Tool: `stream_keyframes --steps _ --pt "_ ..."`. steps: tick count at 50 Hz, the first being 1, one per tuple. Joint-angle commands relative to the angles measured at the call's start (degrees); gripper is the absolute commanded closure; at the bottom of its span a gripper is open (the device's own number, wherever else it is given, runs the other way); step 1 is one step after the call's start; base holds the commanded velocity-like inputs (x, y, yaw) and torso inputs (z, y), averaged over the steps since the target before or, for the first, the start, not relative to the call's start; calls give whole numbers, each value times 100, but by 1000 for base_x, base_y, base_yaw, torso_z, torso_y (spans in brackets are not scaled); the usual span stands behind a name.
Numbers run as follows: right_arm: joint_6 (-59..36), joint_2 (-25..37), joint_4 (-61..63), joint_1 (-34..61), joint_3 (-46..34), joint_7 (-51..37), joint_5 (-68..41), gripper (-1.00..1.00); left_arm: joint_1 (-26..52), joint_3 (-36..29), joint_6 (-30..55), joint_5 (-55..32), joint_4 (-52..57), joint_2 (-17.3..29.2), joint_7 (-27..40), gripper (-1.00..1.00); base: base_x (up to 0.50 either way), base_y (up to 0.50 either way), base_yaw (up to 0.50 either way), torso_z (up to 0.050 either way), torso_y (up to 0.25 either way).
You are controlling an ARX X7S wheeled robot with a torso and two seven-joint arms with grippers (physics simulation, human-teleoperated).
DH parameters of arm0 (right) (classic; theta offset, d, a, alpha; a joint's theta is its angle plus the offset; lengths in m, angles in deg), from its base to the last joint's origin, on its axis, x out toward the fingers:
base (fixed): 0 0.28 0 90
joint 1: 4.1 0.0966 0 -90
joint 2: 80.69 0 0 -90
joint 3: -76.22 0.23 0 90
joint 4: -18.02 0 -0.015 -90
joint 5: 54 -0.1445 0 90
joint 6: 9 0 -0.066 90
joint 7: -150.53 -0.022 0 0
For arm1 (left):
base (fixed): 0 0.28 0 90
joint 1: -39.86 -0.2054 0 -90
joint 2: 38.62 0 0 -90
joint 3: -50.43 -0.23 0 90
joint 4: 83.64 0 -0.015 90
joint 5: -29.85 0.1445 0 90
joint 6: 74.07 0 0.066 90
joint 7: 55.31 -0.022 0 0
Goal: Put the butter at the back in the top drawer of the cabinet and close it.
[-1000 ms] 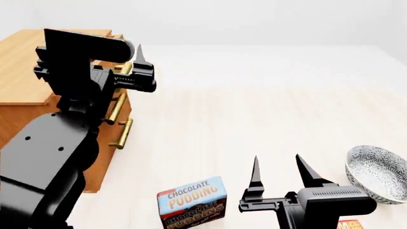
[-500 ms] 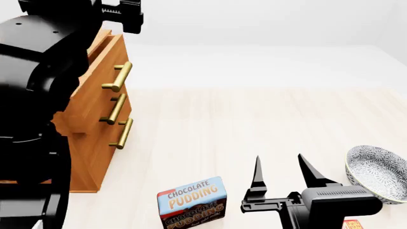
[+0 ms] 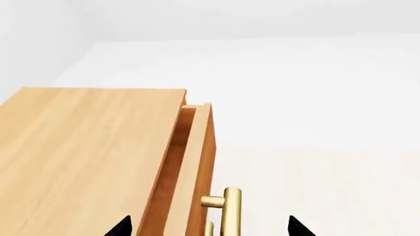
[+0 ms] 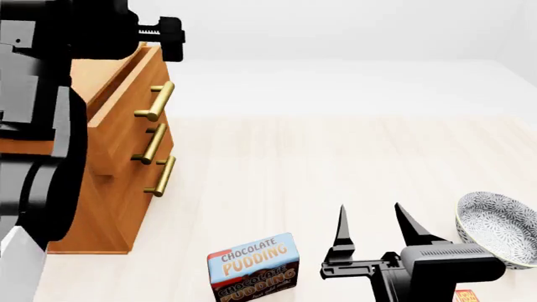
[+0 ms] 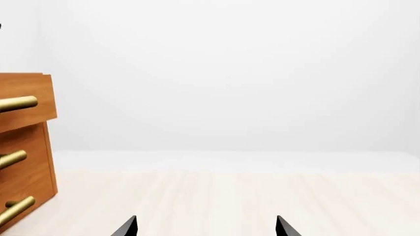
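Observation:
The cabinet (image 4: 117,214) stands at the left with its top drawer (image 4: 126,88) pulled partly out, brass handle (image 4: 157,100) on its front. In the left wrist view the drawer front (image 3: 200,162) stands off the cabinet top (image 3: 85,147) with a narrow gap. My left gripper (image 3: 208,230) hangs open above the handle (image 3: 231,211), holding nothing. My right gripper (image 4: 373,225) is open and empty near the front, right of the pudding box. A red-and-orange sliver of the butter (image 4: 464,296) shows at the bottom edge, behind the right arm.
A brown-and-blue chocolate pudding box (image 4: 253,267) stands at the front centre. A patterned grey bowl (image 4: 497,228) sits at the right. My left arm (image 4: 42,126) hides most of the cabinet's top. Two lower drawer handles (image 4: 153,143) sit under the open drawer.
The top drawer has come out from the cabinet front. My left gripper has let go of its handle and risen above it. The right gripper has barely moved.

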Motion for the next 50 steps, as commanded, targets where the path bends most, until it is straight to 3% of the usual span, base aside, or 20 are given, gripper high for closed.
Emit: stream_keyframes --steps 1,20,50 --pt "51 6 -76 7 -19 -1 -18 -100 719 98 216 67 -1331 -148 -118 -100 0 0 0 0 0" --pt "105 50 -10 -65 -85 -51 35 -100 487 45 1018 48 -542 -94 -66 -100 0 0 0 0 0" --pt "180 75 -122 -47 -204 -103 121 -100 57 -157 677 95 -601 -159 -78 -100 0 0 0 0 0"
